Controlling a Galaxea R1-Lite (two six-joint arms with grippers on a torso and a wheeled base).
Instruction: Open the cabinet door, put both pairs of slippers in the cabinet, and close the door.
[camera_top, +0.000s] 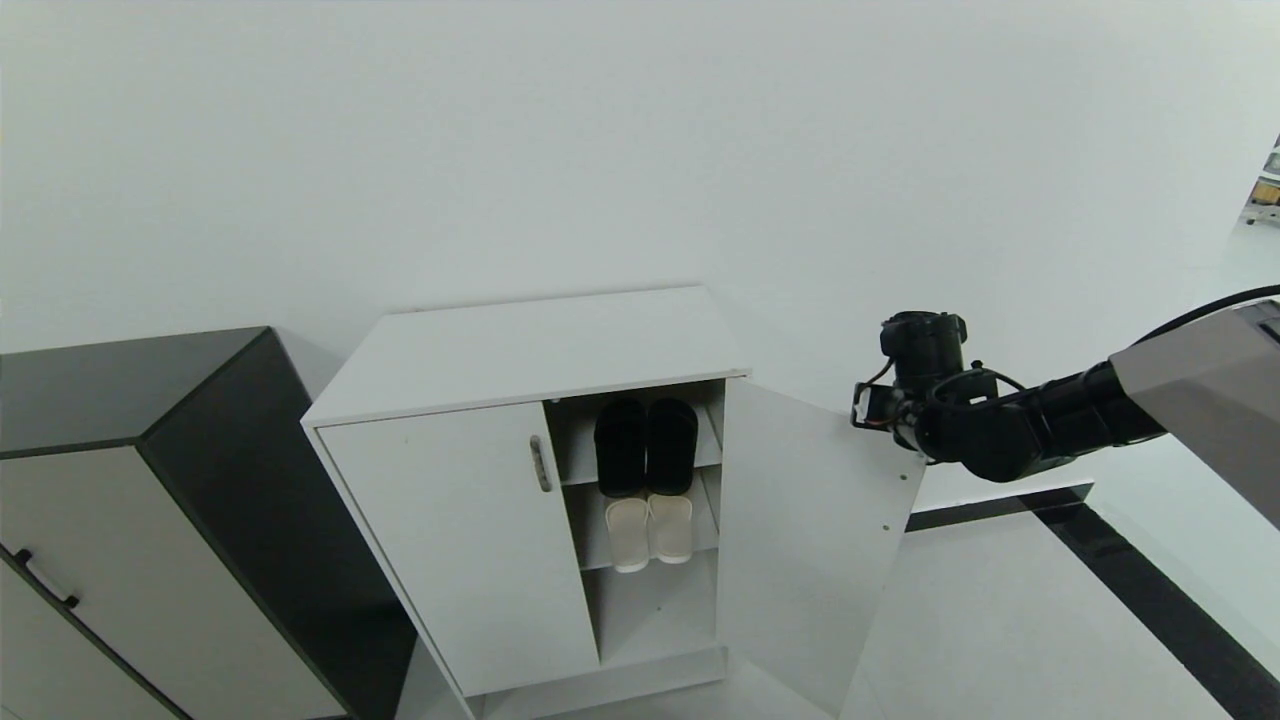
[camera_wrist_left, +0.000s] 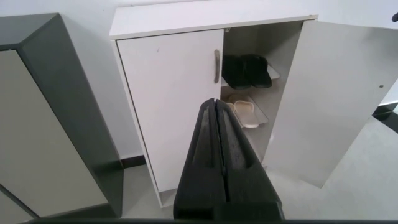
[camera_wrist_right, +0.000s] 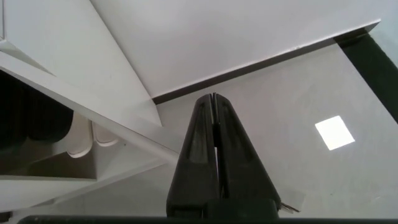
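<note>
Cabinet: white cabinet (camera_top: 520, 350) against the wall, with a dark grey cabinet (camera_top: 130, 480) right next to it on the robot's left.
Doors: left door (camera_top: 460, 540) is closed, metal handle (camera_top: 540, 463) on its inner edge. The right door (camera_top: 810, 540) is swung wide open, so you can see all the shelves behind it.
Black slippers (camera_top: 646, 445): both sitting side by side on the top shelf inside.
White slippers (camera_top: 648, 530): also a neat pair, on the shelf directly under the black ones.
Left gripper (camera_wrist_left: 216, 102): fingers pressed flat together, nothing in them. It hangs out in front of the closed door, clearly apart from it.
Right gripper (camera_wrist_right: 214, 98): clenched too, holding nothing, over the floor just beside the open door's edge.
Right arm (camera_top: 1020, 425): up by the open door's outer top corner; honestly can't tell if it touches.
Floor: pale, with a black stripe (camera_top: 1150, 590) running across it and a bright square patch (camera_wrist_right: 336, 132) near the right gripper.
</note>
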